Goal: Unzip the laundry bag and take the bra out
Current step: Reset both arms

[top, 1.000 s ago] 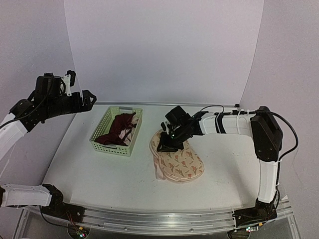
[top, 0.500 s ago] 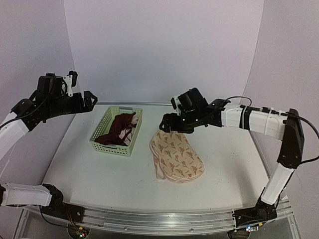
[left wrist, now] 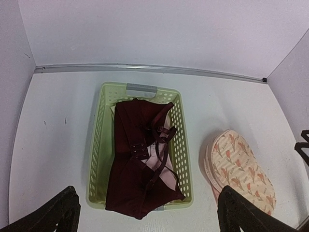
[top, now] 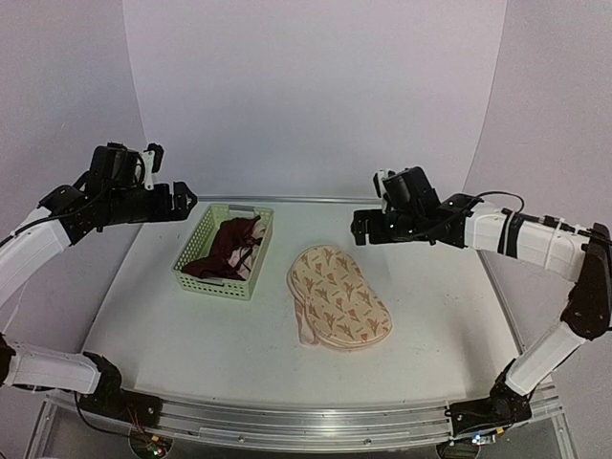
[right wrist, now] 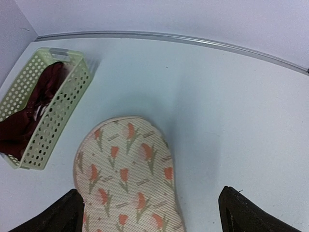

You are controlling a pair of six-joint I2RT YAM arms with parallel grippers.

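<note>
The laundry bag [top: 339, 296], a cream-peach oval pouch with an orange leaf print, lies flat on the table. It also shows in the right wrist view [right wrist: 125, 179] and the left wrist view [left wrist: 241, 166]. The dark maroon bra [top: 228, 249] lies bunched in the light-green basket [top: 191, 273], straps on top [left wrist: 140, 169]. My right gripper [top: 358, 227] hangs open above the table beyond the bag's far end, holding nothing [right wrist: 149, 193]. My left gripper [top: 182, 199] is open in the air left of the basket, looking down on it [left wrist: 147, 193].
The green lattice basket [left wrist: 98, 145] stands left of the bag with a narrow strip of table between them. A metal rail [top: 325, 200] runs along the table's far edge under the pale back wall. Side walls close in left and right.
The right gripper let go of the bag's far end, opened wide, and rose away to the right. The bag stays flat. The left gripper shifted slightly to the right.
</note>
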